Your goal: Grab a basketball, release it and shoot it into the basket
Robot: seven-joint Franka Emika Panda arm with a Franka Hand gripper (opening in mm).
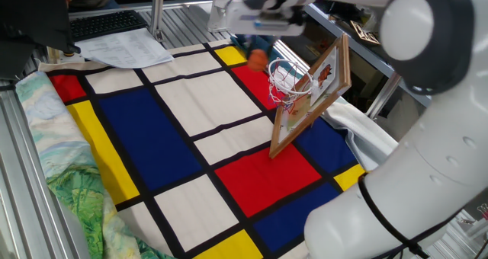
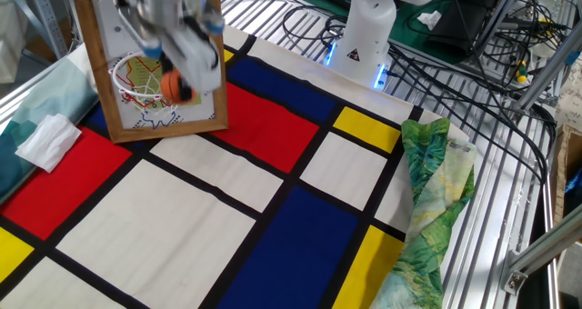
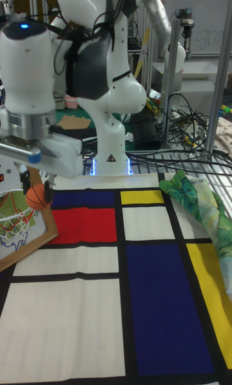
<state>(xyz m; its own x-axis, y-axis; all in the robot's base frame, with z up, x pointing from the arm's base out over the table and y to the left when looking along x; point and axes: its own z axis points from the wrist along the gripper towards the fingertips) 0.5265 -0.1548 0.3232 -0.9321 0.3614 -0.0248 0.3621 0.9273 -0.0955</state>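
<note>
- Far left in the other fixed view: a crumpled white tissue (image 2: 48, 138) lies on the cloth's edge, well apart from my work.
- The basket (image 2: 136, 75) stands upright on the checked cloth (image 2: 273, 218), its white rim and white net projecting from a wood-framed backboard.
- The basketball (image 2: 175, 85) sits between my fingers, raised off the cloth and level with the rim, just beside its outer edge. In the tall fixed view the basketball (image 3: 37, 196) hangs just right of the hoop (image 3: 16, 214).
- My pincer (image 2: 179, 80) is narrowed to the width of the ball and has hold of it; the image is motion-blurred here, so finger detail is poor.
- In one fixed view my pincer (image 1: 255, 52) is blurred above the rim side of the basket (image 1: 309, 91), orange showing beneath.
- Right edge: a green patterned cloth (image 2: 427, 195) is bunched against the metal rack (image 2: 509, 164).
</note>
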